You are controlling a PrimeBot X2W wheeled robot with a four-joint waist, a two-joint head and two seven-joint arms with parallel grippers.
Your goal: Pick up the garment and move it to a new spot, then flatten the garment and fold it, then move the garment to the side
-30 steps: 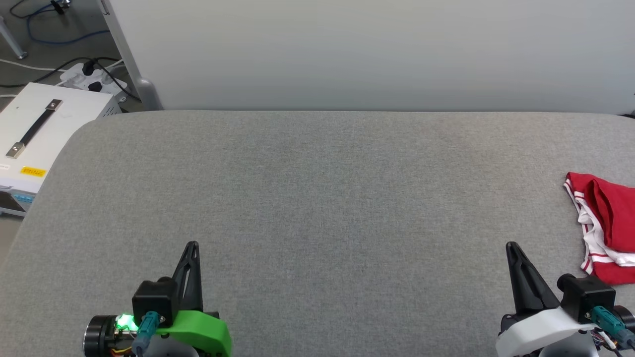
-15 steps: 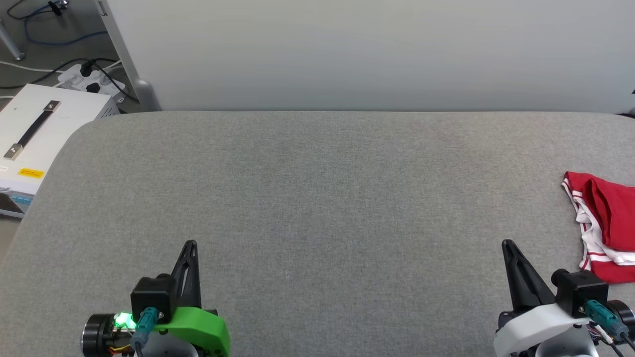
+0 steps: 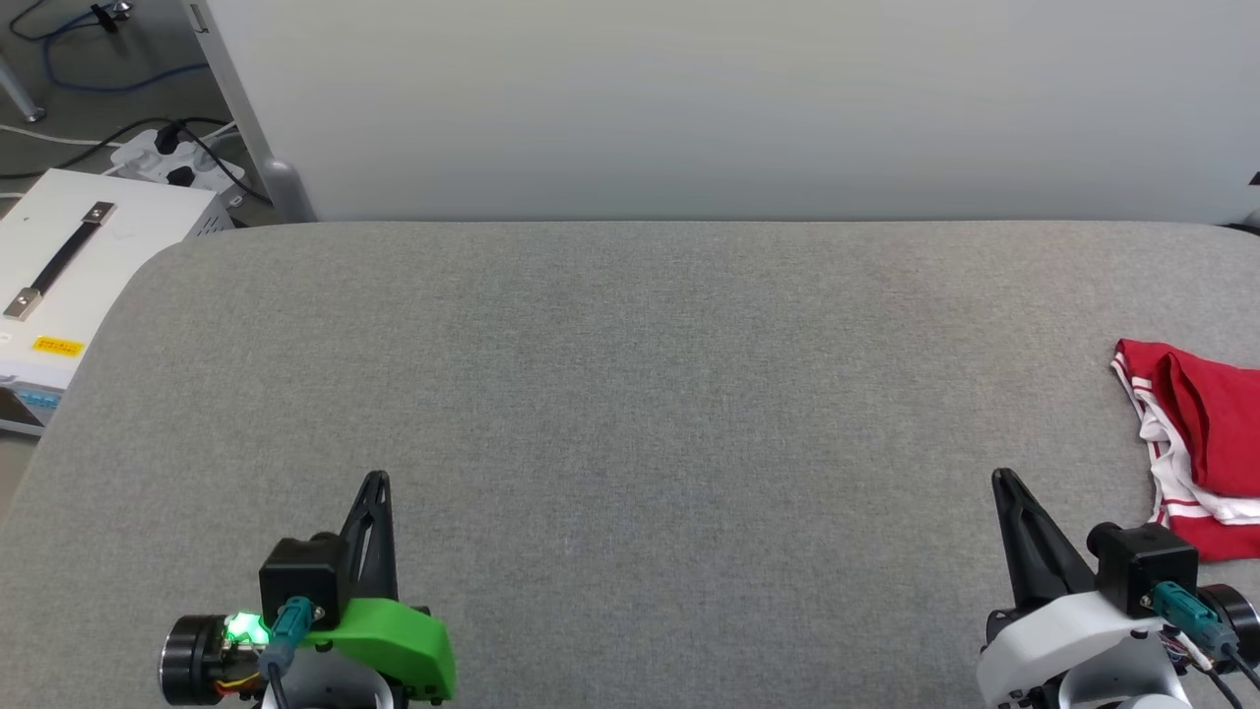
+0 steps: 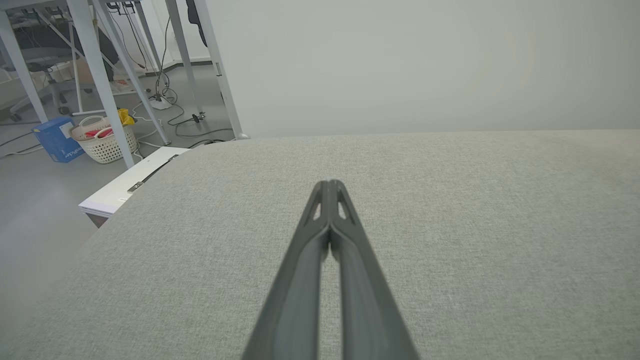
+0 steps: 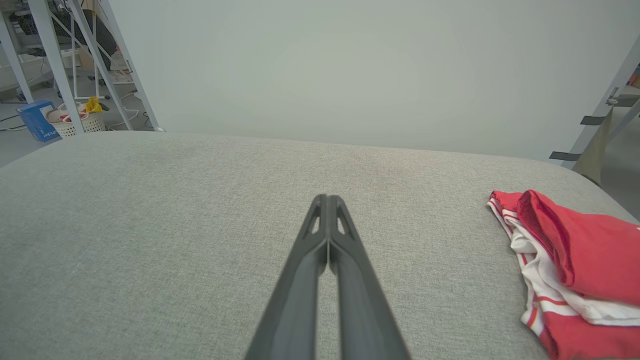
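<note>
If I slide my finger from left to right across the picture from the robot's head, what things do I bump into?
white box with a black handle → left hand, shut → right hand, shut → folded red and white shirt at the right edge

The left gripper point(image 4: 330, 186) reaches out over a grey fabric surface point(image 4: 475, 225), its two dark fingers pressed together with the tips touching. The fabric runs far to a pale wall panel point(image 4: 425, 65). Off its left edge sits a white box point(image 4: 127, 185) with a dark handle. Farther left on the floor stand a woven basket point(image 4: 102, 142) and a blue box point(image 4: 54, 139) among slanted metal legs point(image 4: 95, 75) and loose cables point(image 4: 185, 117)
</note>
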